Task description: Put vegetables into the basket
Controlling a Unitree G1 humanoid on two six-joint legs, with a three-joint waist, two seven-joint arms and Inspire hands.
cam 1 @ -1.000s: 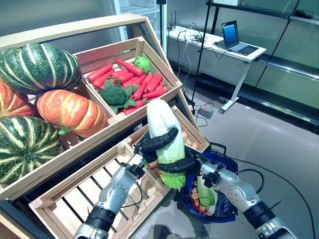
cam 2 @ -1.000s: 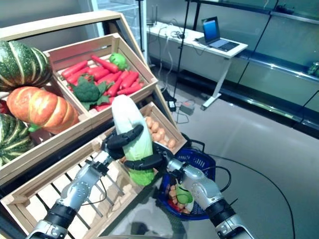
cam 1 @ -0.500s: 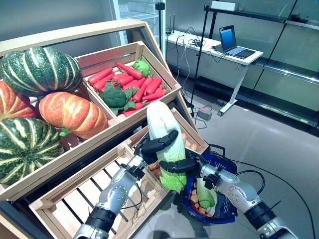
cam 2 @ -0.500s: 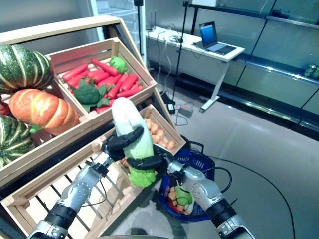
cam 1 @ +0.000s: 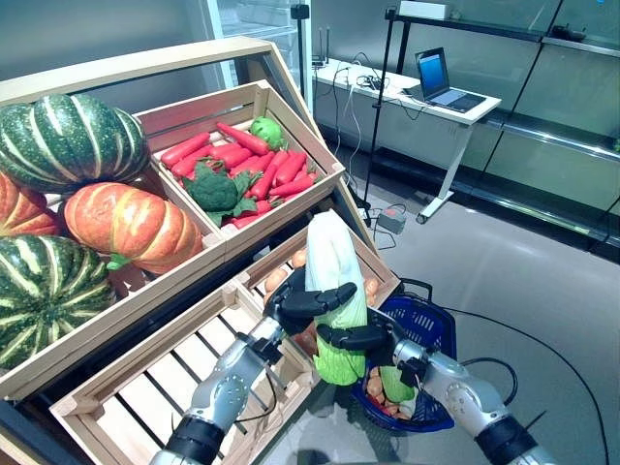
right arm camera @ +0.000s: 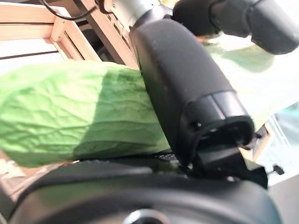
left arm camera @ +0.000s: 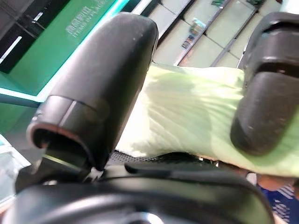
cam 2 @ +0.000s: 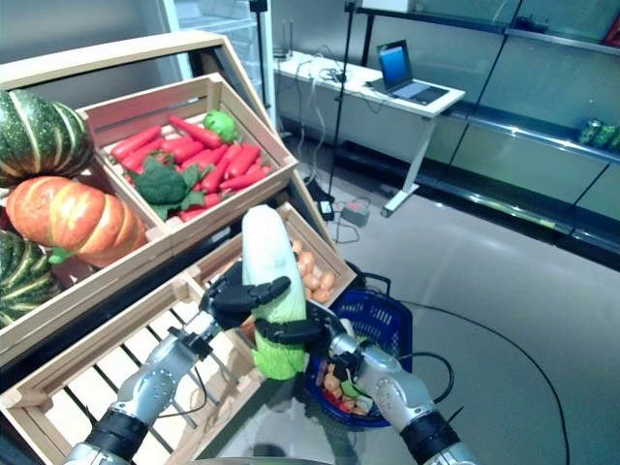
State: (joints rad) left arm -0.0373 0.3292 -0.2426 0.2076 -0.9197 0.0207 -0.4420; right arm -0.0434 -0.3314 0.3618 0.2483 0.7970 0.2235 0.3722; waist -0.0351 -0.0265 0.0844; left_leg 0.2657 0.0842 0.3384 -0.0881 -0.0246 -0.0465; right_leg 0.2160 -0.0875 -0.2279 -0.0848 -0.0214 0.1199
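Left eye view: napa cabbage (cam 1: pixel 334 281) is held upright in the air by both hands, above the lower crate's edge, with the blue basket (cam 1: pixel 426 325) at about 4 o'clock of it.
Left hand (cam 1: pixel 308 301): fingers opening at the cabbage's middle.
Right hand (cam 1: pixel 351 338): fingers wrapped round the leafy green end, just below the left.
Basket: already holds potatoes and a green vegetable; free room looks tight.
Step in hand: passing the cabbage from the left hand to the right.
Doing it well: firm up the right grip as the left lets go, swing toward 4 o'clock, tip the green end down, lower before loosening.
Risk: rim or handle could catch the long head.
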